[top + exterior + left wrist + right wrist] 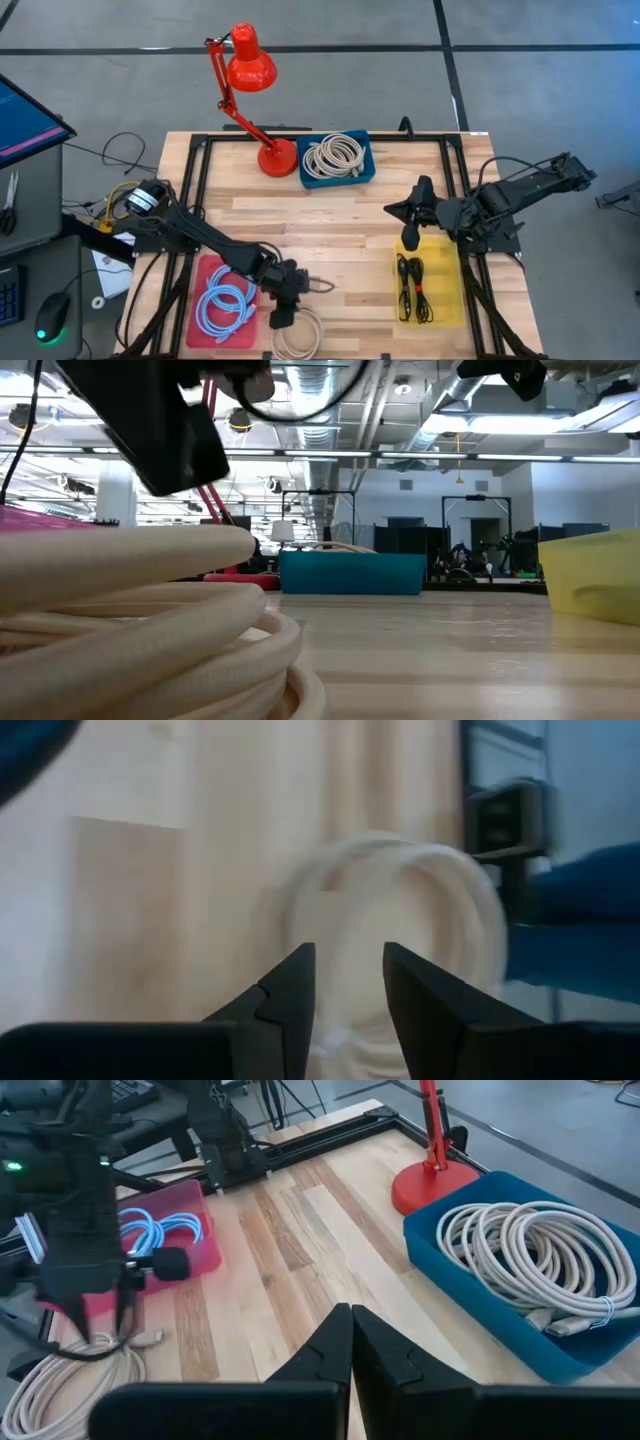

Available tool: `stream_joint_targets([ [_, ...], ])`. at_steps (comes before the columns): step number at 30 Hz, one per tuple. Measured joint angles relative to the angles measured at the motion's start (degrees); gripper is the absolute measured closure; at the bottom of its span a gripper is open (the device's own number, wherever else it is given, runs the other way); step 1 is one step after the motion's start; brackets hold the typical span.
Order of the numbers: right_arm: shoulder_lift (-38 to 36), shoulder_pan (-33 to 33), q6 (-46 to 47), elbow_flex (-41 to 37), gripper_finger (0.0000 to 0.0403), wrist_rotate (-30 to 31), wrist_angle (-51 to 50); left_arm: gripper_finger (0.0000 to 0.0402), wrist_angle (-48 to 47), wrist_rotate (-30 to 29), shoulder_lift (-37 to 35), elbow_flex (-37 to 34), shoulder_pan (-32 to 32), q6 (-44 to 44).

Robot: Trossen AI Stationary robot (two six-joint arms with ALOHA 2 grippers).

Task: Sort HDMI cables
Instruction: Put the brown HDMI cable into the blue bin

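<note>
HDMI cables get sorted by colour, and a beige coil at the bottom centre of the high view is in hand: the left pincer hovers over it, fingers parted and empty. Next it must lower, grip, and carry the coil to the blue tray at upper centre. The right pincer waits shut above the yellow tray.

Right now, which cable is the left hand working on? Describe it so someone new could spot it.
Start at the red tray in the table's near-left corner, holding light-blue coils. Just right of it, on bare wood at the table's front edge, lies a beige-white coil, under the left hand. It is the only beige coil outside a tray; the others sit in the blue tray.
</note>
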Motion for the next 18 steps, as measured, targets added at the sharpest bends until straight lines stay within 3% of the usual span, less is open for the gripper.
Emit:
stream_joint_targets([
  [5,0.0,0.0,0.0,0.0,0.0403,0.0,0.0,0.0271,2.2,0.7,0.1,0.0,-3.6,-3.2],
  [13,0.0,0.0,0.0,0.0,0.0403,0.0,0.0,0.0246,3.2,-11.7,1.6,0.0,-7.0,-4.2],
  [18,0.0,0.0,0.0,0.0,0.0403,0.0,0.0,0.0234,3.3,-11.8,5.7,0.0,-5.9,-4.2],
])
